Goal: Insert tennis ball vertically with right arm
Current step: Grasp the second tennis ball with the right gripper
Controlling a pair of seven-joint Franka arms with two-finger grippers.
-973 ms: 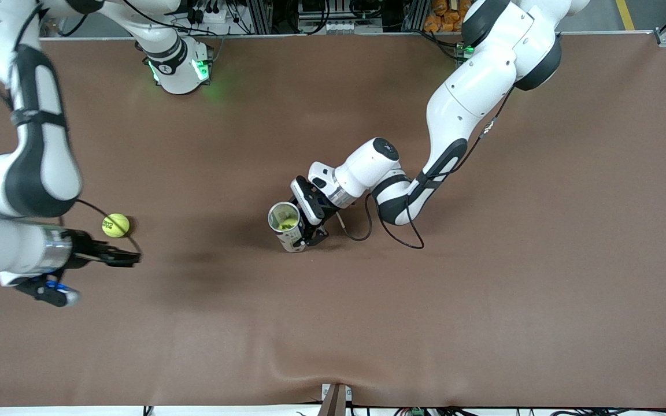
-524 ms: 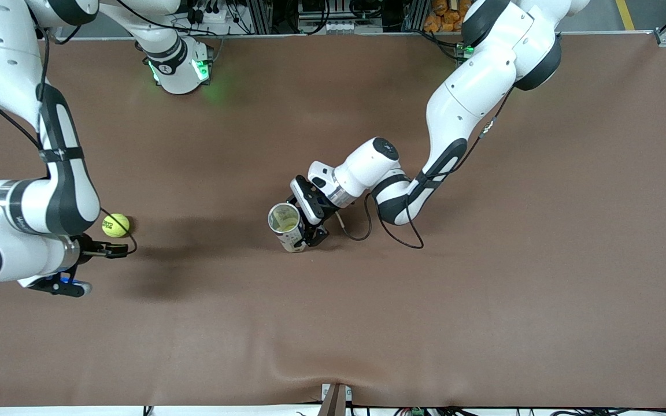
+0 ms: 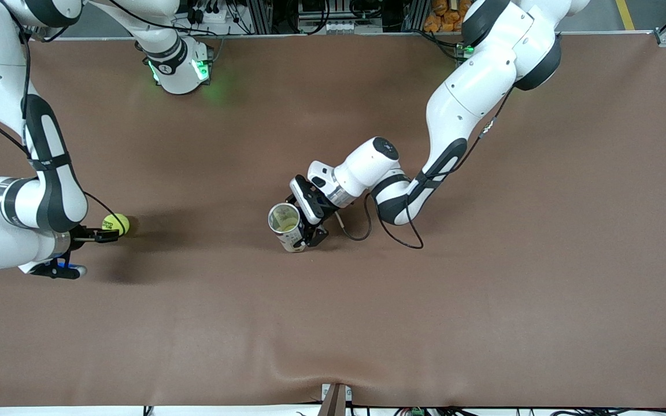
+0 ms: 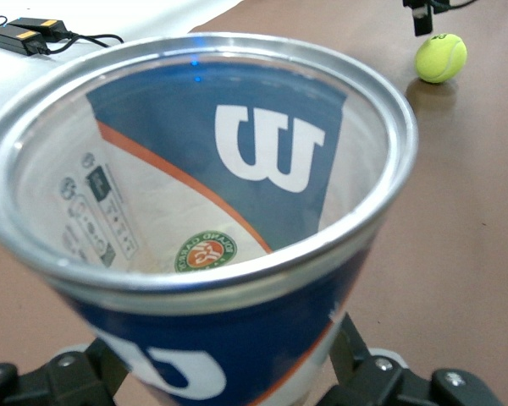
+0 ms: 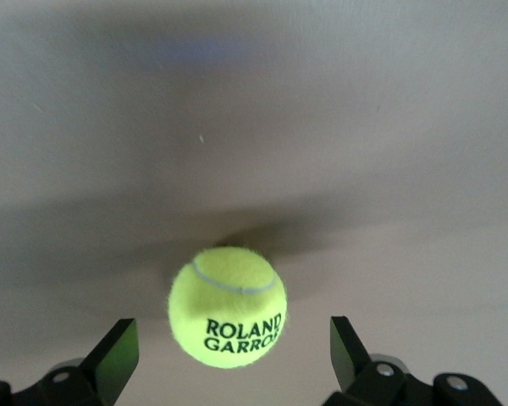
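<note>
Alignment between the right gripper (image 3: 103, 235) and the fuzzy yellow-green tennis ball (image 3: 115, 224) is deciding the coming grasp. The ball is lying on the brown tabletop (image 3: 367, 323) toward the right arm's end, and in the right wrist view it (image 5: 228, 306) is sitting squarely ahead of the gap, with one black finger (image 5: 117, 359) flanking it on each side. The fingers are standing apart, wider than the ball, and are not touching it; the ball is resting just in front of the fingertips rather than fully between them. Being round, it is offering no long axis to match, so only centring and depth seem to matter: the gripper probably needs to slide a little farther forward at tabletop height before closing.

The left gripper (image 3: 305, 225) is clamping the upright blue, white and orange cylindrical ball can with a silver rim (image 3: 286, 226) near the middle of the tabletop, well apart from the ball. The left wrist view is showing the can's mouth (image 4: 195, 161) open and facing upward, ready to take the ball from above. The right arm is clearly the nearer one to the ball.
</note>
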